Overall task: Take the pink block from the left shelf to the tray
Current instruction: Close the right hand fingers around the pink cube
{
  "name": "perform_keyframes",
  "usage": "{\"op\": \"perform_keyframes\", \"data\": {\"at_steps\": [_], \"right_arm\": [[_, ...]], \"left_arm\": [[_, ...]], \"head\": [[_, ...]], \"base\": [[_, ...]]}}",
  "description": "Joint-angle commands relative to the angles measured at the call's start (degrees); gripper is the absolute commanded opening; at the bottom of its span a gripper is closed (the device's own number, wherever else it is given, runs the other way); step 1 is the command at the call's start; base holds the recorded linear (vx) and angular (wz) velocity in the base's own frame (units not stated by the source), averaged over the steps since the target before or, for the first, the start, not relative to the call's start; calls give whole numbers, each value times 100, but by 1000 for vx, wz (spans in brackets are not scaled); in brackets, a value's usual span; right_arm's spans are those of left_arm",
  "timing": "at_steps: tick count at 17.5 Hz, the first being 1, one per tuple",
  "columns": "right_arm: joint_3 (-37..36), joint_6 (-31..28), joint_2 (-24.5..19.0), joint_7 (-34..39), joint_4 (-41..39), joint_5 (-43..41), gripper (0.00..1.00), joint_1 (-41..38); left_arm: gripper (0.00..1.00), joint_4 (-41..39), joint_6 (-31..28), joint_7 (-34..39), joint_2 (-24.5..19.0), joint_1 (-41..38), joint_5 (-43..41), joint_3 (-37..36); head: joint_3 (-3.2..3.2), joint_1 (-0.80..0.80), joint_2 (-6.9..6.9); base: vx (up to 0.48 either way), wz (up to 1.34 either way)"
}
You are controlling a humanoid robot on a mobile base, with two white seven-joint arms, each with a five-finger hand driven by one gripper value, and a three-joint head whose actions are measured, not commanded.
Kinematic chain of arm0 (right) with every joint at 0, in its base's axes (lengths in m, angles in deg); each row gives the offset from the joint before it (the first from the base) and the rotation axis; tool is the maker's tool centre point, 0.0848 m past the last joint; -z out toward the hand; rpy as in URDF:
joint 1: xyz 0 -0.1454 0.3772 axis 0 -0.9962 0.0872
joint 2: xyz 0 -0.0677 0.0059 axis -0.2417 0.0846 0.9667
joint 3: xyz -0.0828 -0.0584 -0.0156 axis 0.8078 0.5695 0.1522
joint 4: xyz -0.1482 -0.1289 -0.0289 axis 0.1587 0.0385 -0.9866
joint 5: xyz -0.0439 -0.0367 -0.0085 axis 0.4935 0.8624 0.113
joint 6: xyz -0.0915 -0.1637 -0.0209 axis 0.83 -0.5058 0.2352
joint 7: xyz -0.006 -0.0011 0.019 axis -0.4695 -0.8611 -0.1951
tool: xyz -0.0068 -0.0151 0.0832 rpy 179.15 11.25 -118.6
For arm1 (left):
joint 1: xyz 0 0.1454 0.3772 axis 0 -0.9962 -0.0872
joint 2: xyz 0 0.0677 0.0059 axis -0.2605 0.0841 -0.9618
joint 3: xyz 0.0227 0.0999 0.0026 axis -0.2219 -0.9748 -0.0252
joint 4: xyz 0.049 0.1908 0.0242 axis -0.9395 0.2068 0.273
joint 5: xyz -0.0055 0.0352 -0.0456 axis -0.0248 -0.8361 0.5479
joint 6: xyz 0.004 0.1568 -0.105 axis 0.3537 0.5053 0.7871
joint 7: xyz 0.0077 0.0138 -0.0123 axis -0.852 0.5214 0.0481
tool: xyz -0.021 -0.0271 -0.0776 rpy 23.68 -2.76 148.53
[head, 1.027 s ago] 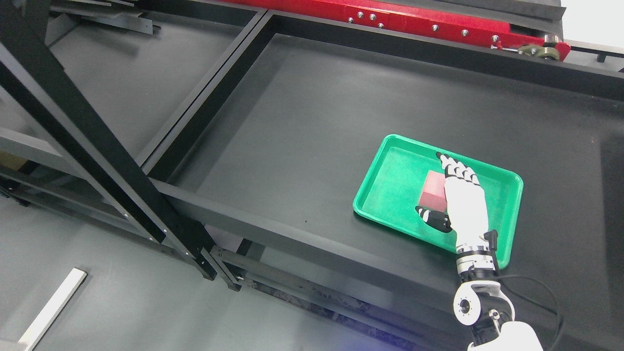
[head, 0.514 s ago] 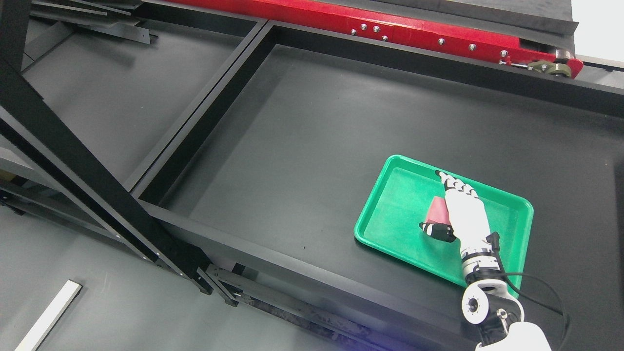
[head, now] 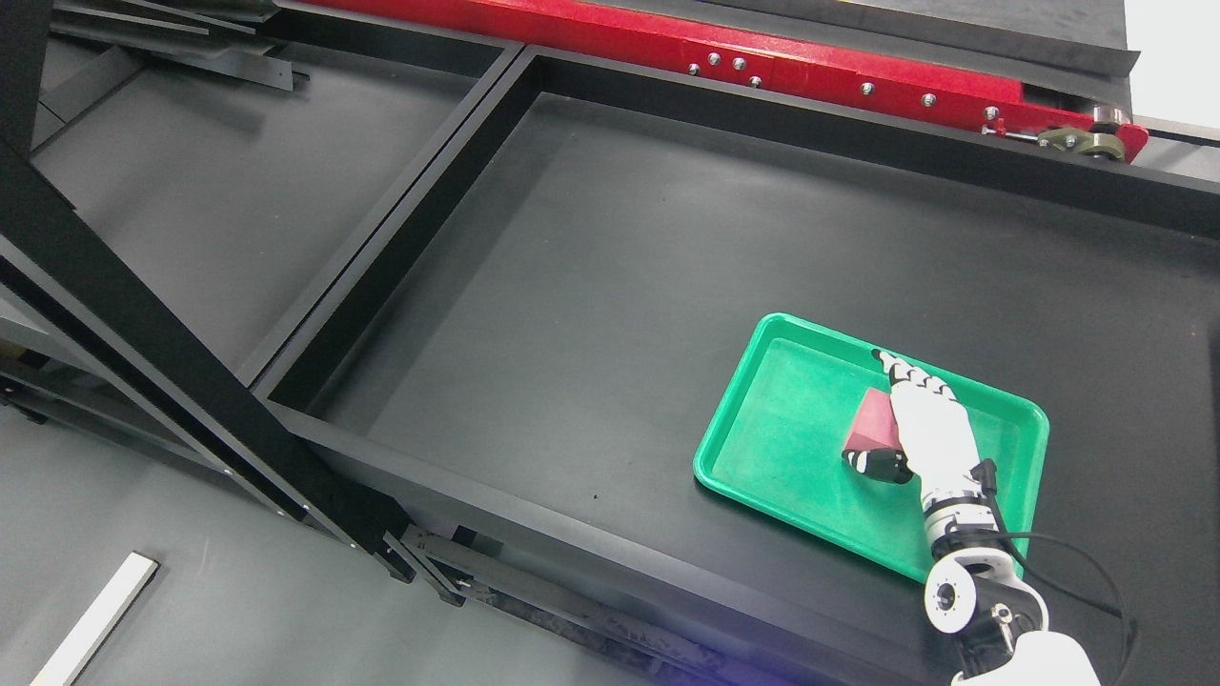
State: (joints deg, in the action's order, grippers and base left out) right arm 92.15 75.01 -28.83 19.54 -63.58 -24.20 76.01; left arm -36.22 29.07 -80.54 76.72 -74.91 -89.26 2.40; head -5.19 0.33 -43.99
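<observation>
Reaching in from five o'clock, the white right hand with black-jointed fingers [head: 917,427] sits over the shallow green plastic tray [head: 783,429], its thumb [head: 877,464] below the pink rectangular block [head: 872,425] and its fingers laid along the block's right side, though whether it truly grips the block I cannot tell. That block lies inside the tray, right of its centre, long axis running from about seven o'clock to one o'clock. The tray rests on the black shelf surface [head: 610,286], toward four o'clock.
</observation>
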Motion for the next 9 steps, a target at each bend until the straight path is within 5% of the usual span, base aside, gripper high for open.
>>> {"op": "perform_keyframes", "data": {"at_steps": [1,9], "right_arm": [[-45,-20,239,115,96,-12,98,-184],[25,-20,230,124,236,-12,90,-149]], "left_arm": [[100,-100,3,2,-100,132,-9,0],[100,-100,3,2,-100,132,-9,0]], "head": [[0,0,0],[0,0,0]], "base": [[0,0],[0,0]]}}
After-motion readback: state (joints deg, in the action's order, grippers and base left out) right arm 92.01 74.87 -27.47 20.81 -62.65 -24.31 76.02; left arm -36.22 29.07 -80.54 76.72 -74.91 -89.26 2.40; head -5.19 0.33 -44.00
